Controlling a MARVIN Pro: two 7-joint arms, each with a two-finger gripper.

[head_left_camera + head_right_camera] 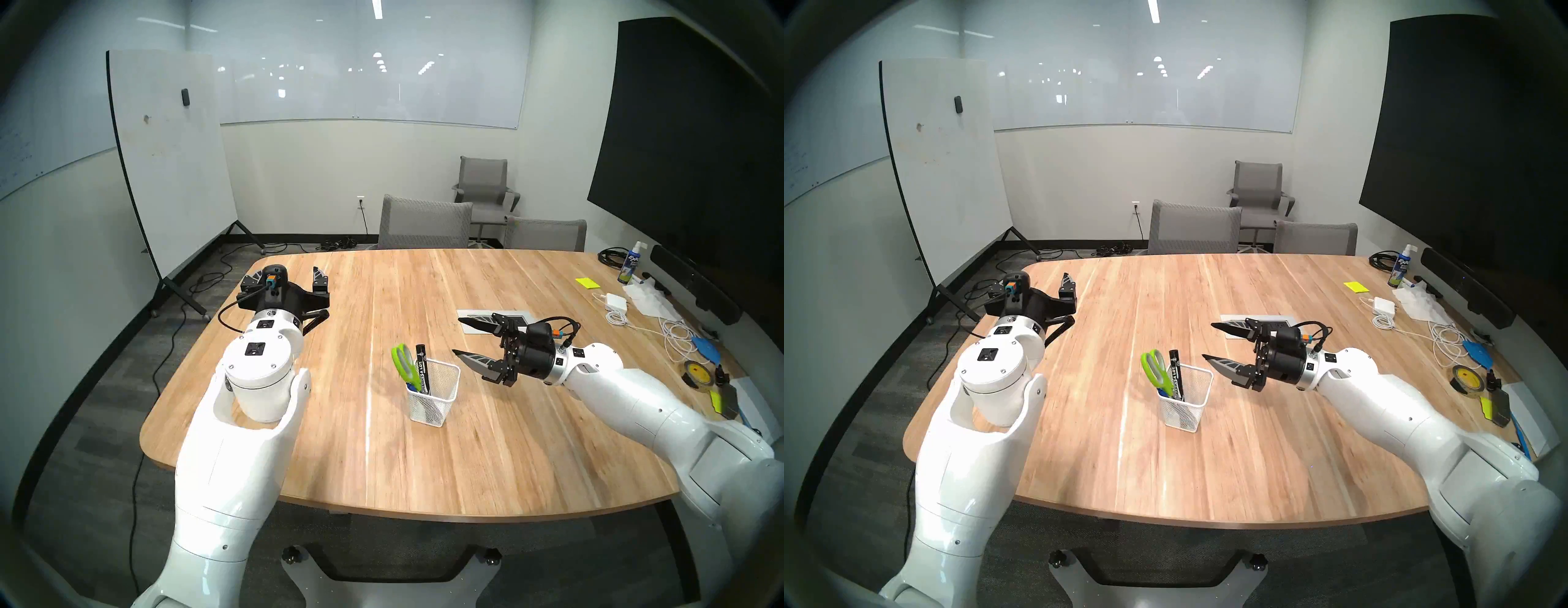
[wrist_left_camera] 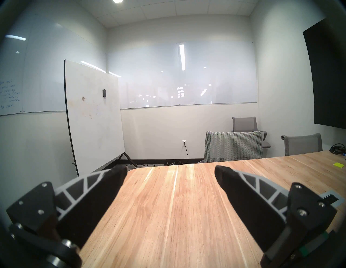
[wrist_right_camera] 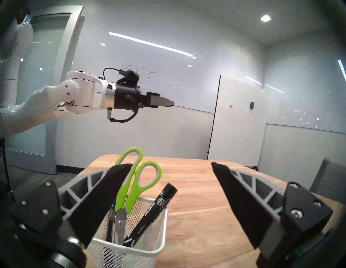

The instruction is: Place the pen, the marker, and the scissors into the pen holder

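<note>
**On the table, holder full, pincers empty**

Beside the right gripper (image 1: 460, 335), spread wide and empty, stood the pen holder (image 1: 439, 399), apart; scissors (image 1: 405, 365), marker (image 1: 422, 367) and pen (image 3: 110, 222) stood inside. Left gripper (image 1: 284, 278) gaped, far off.

Scissors (image 1: 406, 366) and marker (image 1: 422, 367) standing in pen holder (image 1: 437, 399), frame center. Right gripper (image 1: 460, 337) gaping just right of it; left gripper (image 1: 285, 277) gaping upper left.
</note>
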